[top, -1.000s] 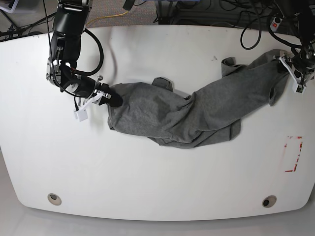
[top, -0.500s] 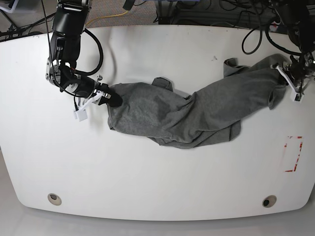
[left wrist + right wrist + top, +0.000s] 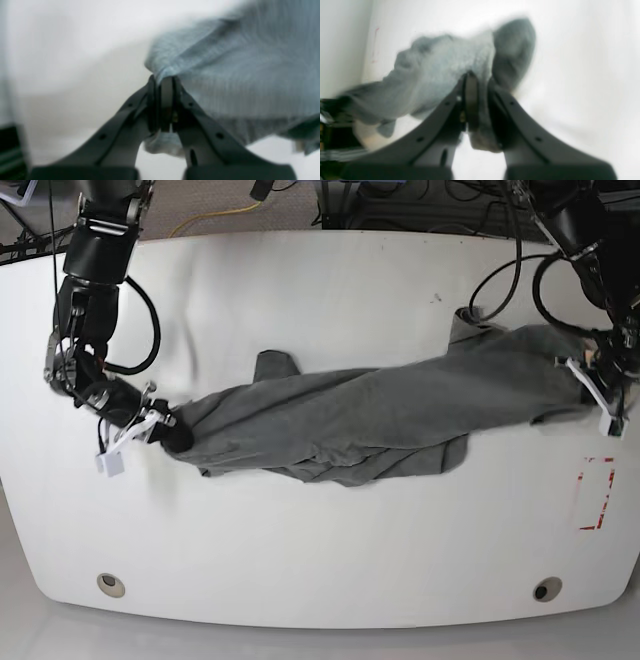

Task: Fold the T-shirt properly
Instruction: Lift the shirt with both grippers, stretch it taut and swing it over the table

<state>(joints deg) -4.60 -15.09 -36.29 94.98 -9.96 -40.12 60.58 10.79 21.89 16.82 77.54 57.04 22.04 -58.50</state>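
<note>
Stretched between my two arms lies one T-shirt, grey and plain, with no print or writing I can read on it. My left jaws are clamped on cloth at the bench's right edge; my right jaws are clamped on the other end near the left edge. Both wrist views show fabric pinched between closed tips, though blurred. Along the near side, the white bench lies bare, with two round holes by its near corners. One red dashed rectangle marks the right edge, just below my left jaws; it carries no letters.
</note>
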